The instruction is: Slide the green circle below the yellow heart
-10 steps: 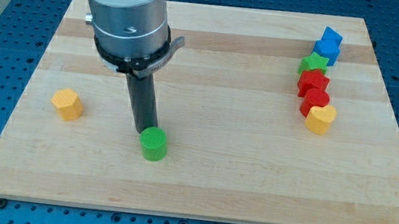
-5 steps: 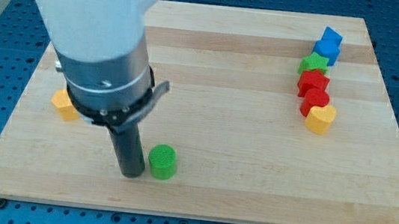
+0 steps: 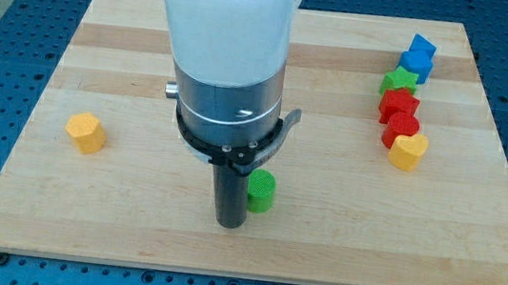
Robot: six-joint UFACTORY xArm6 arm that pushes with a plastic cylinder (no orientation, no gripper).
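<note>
The green circle [image 3: 261, 191] lies on the wooden board [image 3: 321, 227] near the bottom middle, partly hidden by the rod. My tip [image 3: 229, 223] sits just to the circle's lower left, touching or almost touching it. The yellow heart [image 3: 408, 151] lies far off at the view's right, at the lower end of a column of blocks.
Above the heart runs a column: two red blocks [image 3: 399, 118], a green star [image 3: 399, 80], and two blue blocks [image 3: 418, 55]. A yellow-orange hexagon [image 3: 85, 132] lies at the view's left. The board's bottom edge is close below the tip.
The rod went from above the green circle round to its left, then moved right, pushing the circle to the right and slightly up. The other blocks have not moved.
</note>
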